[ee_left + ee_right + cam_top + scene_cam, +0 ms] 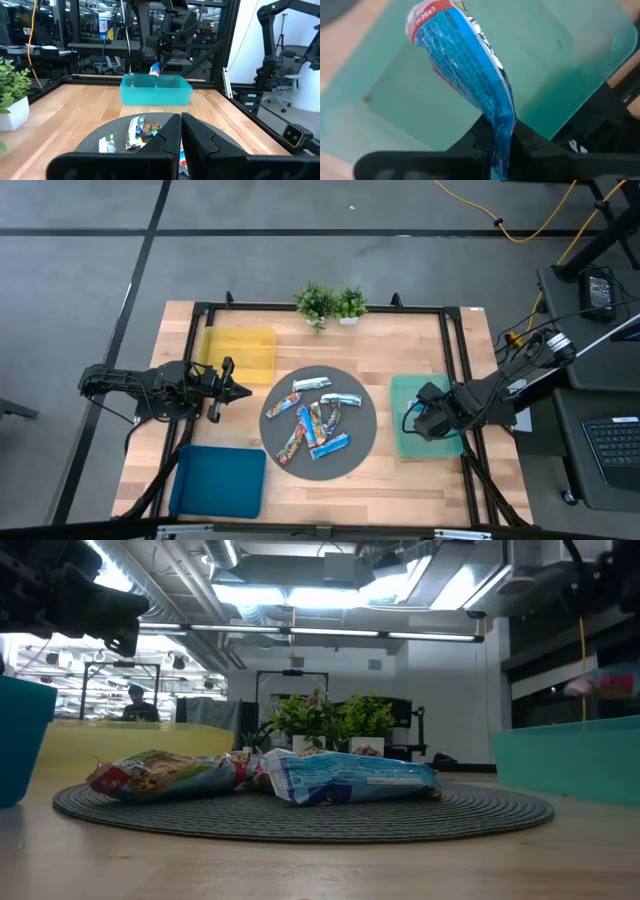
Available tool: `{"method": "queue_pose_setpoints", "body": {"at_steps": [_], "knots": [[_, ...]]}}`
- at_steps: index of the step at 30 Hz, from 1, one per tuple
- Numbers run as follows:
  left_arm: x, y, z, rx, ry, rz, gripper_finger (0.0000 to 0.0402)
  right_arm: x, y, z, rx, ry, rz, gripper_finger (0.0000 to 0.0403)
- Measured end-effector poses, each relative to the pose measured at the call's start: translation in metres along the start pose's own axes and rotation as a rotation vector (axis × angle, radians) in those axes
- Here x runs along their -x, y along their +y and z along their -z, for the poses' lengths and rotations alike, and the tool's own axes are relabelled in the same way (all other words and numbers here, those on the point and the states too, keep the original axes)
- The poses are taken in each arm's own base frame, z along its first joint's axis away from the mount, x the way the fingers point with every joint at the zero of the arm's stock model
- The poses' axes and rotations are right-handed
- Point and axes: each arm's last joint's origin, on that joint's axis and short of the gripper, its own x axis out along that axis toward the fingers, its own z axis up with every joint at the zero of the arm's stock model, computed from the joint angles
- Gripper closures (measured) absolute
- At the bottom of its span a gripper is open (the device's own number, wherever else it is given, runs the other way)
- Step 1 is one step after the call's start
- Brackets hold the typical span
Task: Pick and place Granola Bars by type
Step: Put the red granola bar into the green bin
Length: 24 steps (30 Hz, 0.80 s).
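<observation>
The right gripper (502,137) hangs over the green bin (405,395) at the right side of the wooden surface (420,340), its fingers clamped on the tail of a blue-wrapped granola bar (465,65) that dangles above the bin floor, not yet let go. Across the surface, the left gripper (240,391) waits near the yellow bin (238,343), fingers pressed together and holding nothing. Judged from the overhead view, the sorting appears to be at an early stage: the blue bin (220,480) at the near left and the yellow bin both look bare, the green bin's floor shows nothing lying on it in the wrist view, and the rest of the bars (315,423) lie in a loose heap on the round grey mat (285,465) at the centre, among them blue, silver-grey and multicoloured wrappers. The bar in hand would be the first delivered; each of those on the mat remains to be picked and sent to a bin by type. The held wrapper carries dense dark print on blue and a red band with white lettering near its top end, too small and creased to read with confidence; no brand name can be made out on the bars on the mat.
</observation>
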Motion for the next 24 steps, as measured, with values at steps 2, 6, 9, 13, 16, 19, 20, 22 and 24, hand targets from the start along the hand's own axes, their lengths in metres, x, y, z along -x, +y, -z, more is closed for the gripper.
{"method": "queue_pose_setpoints", "body": {"at_steps": [2, 6, 9, 13, 16, 19, 20, 22, 24], "knots": [[0.0, 0.0, -0.0001, 0.0, 0.0, 0.0, 0.0393, -0.0055, -0.0012, 0.0015, -0.001, 0.018, -0.005, 0.0376], [0.0, 0.0, -0.0001, 0.0, 0.0, 0.0, 0.0395, -0.0097, -0.0002, 0.0018, -0.001, 0.013, -0.036, 0.0371], [0.0, 0.0, 0.0, 0.0, 0.0, 0.0, 0.0395, -0.0097, -0.0003, 0.0018, 0.0, 0.012, -0.037, 0.0358], [0.0, 0.0, 0.0, 0.0, 0.0, 0.0, 0.0393, -0.0097, -0.0003, 0.0018, 0.001, 0.012, -0.037, 0.0353], [0.0, 0.0, 0.0, 0.0, 0.0, 0.0, 0.0394, -0.0098, -0.0002, 0.0018, 0.002, 0.013, -0.037, 0.0361], [0.0, 0.0, -0.0001, 0.0, 0.0, 0.0, 0.0395, -0.0098, -0.0002, 0.0018, 0.003, 0.013, -0.037, 0.0371], [0.0, 0.0, -0.0001, 0.0, 0.0, 0.0, 0.0395, -0.0098, -0.0002, 0.0018, 0.003, 0.013, -0.037, 0.0373], [0.0, 0.0, -0.0001, 0.0, 0.0, 0.0, 0.0394, -0.0098, -0.0002, 0.0018, 0.003, 0.013, -0.037, 0.0374], [0.0, 0.0, 0.0, 0.0, 0.0, 0.0, 0.0393, -0.0098, -0.0002, 0.0018, 0.003, 0.012, -0.037, 0.0371]]}}
